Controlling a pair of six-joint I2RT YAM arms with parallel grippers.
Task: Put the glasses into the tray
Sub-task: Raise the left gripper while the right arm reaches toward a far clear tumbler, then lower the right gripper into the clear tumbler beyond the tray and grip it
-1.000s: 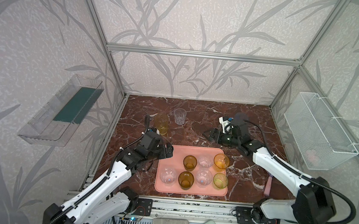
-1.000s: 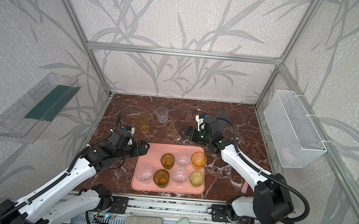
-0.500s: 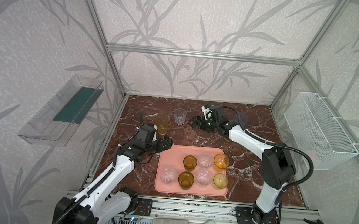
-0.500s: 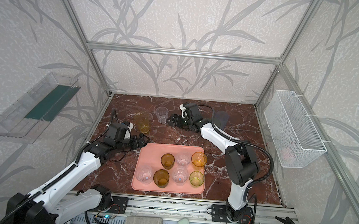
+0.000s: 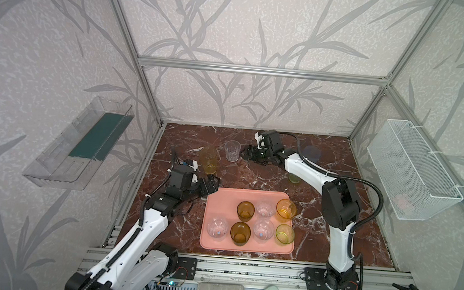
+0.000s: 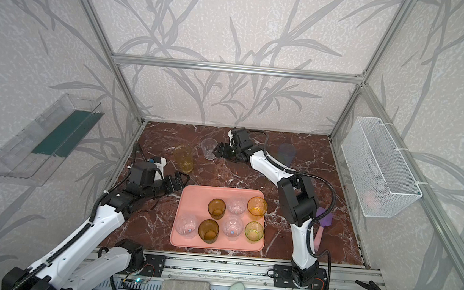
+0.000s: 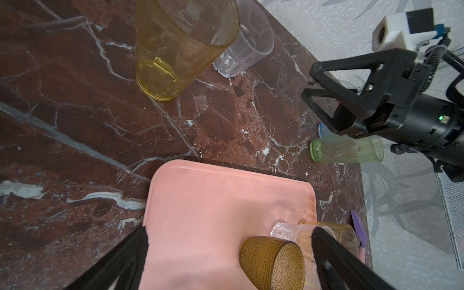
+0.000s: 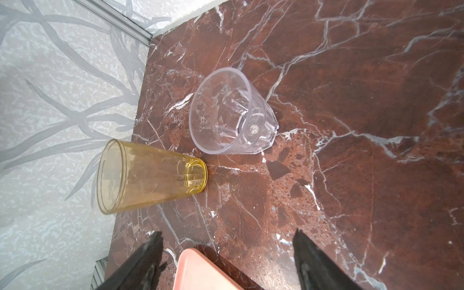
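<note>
You're holding the right arm [image 5: 306, 169] stretched across the counter [image 5: 333, 217], right fingers [image 8: 313, 258] gaping empty beside the clear glass [image 5: 231, 151]; left fingers [image 7: 334, 256] are hovering open over the tray [image 5: 220, 196] corner, seven glasses [image 5: 245, 210] inside.

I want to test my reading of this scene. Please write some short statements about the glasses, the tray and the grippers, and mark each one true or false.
1. Seven glasses stand in the tray. True.
2. The yellow glass is in the tray. False: it stands outside the tray, beside the clear glass.
3. The right gripper holds the clear glass. False: its fingers are apart and not around the glass.
4. The left gripper is open and holds nothing. True.
</note>
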